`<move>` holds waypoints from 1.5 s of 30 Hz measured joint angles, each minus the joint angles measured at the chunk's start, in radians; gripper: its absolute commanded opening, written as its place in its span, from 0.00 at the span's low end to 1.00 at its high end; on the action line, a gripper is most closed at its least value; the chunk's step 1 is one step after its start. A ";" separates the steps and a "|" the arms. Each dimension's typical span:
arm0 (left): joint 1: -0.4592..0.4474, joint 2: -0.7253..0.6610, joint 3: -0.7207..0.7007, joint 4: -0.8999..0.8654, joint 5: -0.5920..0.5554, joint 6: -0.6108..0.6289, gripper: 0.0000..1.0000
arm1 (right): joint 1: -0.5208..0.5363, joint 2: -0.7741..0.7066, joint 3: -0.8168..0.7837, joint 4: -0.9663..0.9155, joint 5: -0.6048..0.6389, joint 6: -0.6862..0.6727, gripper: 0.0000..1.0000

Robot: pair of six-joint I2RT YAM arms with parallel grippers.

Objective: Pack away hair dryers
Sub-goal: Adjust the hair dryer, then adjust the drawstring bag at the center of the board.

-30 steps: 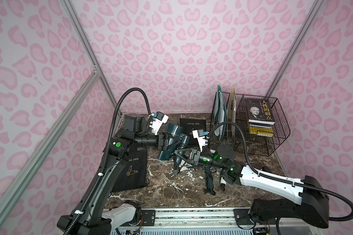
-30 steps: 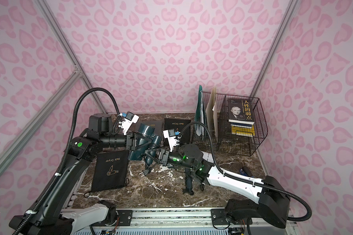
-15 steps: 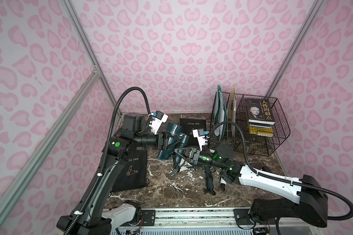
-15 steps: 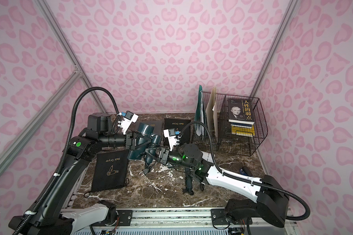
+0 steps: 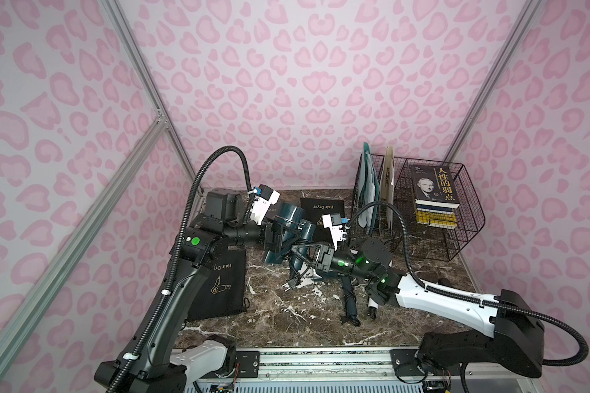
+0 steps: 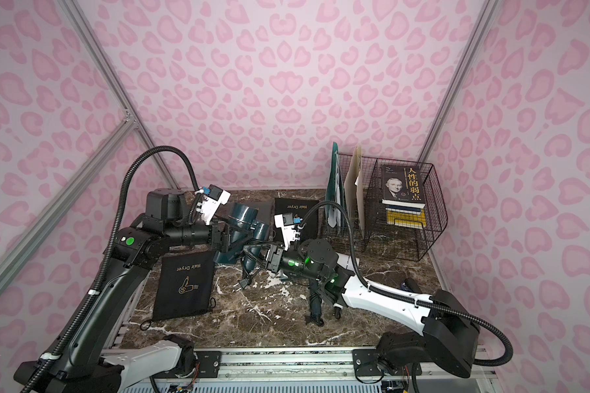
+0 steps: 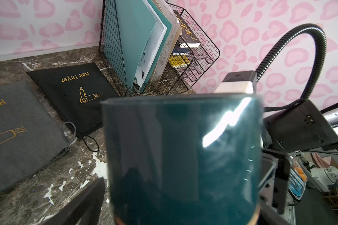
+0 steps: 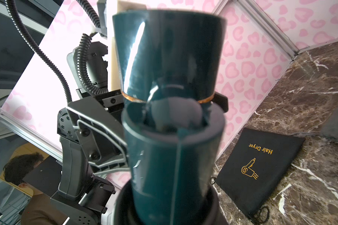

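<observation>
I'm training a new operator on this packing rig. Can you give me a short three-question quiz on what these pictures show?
1. Multiple choice: which part of the teal hair dryer does the right gripper hold? A) handle B) barrel C) plug
2. True or false: the wire basket holds a hair dryer.
3. Fill in: the gold words on the black pouch read "____".

Key: 1) A. 2) False; it holds folders and books. 3) Hair Dryer.
</observation>
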 measured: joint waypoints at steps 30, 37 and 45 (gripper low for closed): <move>0.072 -0.288 -0.418 -0.553 -0.600 0.924 0.85 | -0.262 -0.256 -0.169 -0.292 0.000 -0.110 0.00; 0.105 -0.258 -0.590 -0.539 -0.655 1.094 0.85 | -0.278 -0.271 -0.211 -0.308 -0.012 -0.117 0.00; 0.109 -0.149 -0.703 -0.368 -0.692 1.127 0.75 | -0.305 -0.296 -0.243 -0.307 -0.027 -0.118 0.00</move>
